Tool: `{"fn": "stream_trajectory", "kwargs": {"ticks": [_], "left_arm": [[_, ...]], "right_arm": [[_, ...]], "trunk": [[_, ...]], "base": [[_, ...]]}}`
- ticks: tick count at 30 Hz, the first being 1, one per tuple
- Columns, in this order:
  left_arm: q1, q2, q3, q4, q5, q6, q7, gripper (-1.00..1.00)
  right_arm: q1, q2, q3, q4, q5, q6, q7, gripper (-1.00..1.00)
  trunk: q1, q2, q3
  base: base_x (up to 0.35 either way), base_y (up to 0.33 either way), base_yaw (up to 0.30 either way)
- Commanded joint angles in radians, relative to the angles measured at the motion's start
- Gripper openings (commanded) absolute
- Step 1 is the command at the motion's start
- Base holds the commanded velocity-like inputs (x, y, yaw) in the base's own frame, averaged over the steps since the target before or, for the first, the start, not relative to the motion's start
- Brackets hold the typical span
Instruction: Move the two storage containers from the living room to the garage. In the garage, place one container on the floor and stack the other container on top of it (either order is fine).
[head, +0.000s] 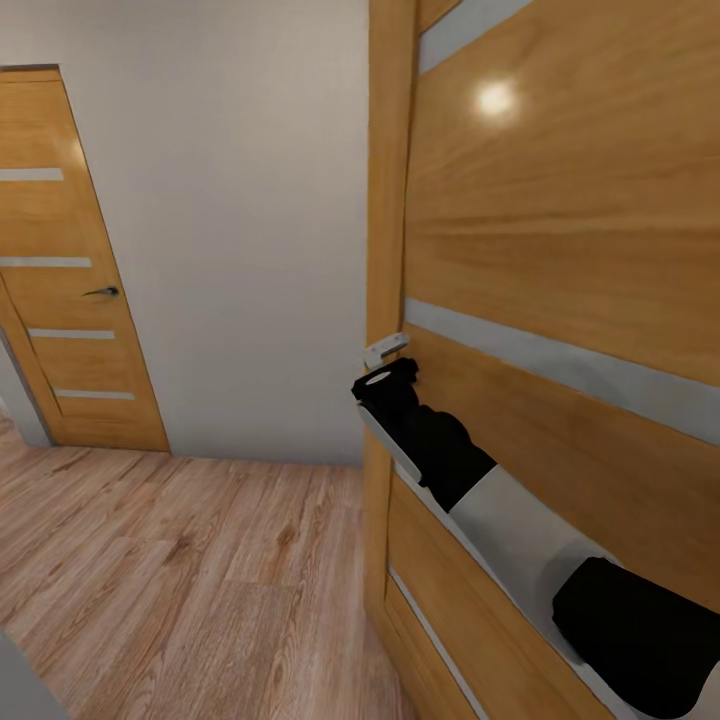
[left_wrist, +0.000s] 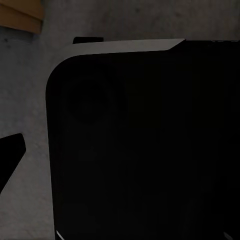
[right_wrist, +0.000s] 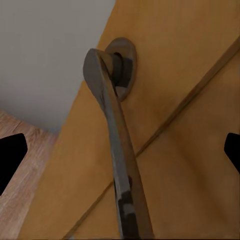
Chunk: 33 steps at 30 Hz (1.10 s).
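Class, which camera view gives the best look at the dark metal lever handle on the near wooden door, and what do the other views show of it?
The right wrist view: the dark metal lever handle runs close up between the open right gripper fingertips, its round base plate visible. In the head view, the right arm covers that handle's spot on the near wooden door. The left wrist view faces elsewhere.

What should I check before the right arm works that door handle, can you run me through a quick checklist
1. Right gripper lined up on the door handle: ok, the lever runs between the two fingertips.
2. Fingers closed on the lever: not ok, the fingertips sit wide apart.
3. Near door latched or ajar: cannot tell.
4. Wood plank floor beside the near door free for the base: ok in the head view.
5. Far door shut: ok, with its own handle level.
6. Left gripper state: cannot tell, a dark body blocks most of that wrist view.
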Motion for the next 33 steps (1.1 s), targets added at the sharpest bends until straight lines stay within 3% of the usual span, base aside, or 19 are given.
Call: {"fn": "stream_trajectory", "kwargs": {"ticks": [1,33], "left_arm": [[0.000,0.000,0.000,-0.001,0.002,-0.002,-0.001,1.00],[0.000,0.000,0.000,-0.001,0.002,-0.002,-0.001,1.00]], "right_arm": [[-0.001,0.000,0.001,0.014,0.015,0.014,-0.025,1.00],[-0.010,0.000,-0.041,0.257,0.017,-0.009,-0.108,1.00]], "trunk": [[0.000,-0.001,-0.001],[0.000,-0.001,-0.001]], "base": [[0.002,0.000,0.000],[0.000,0.000,0.000]]}}
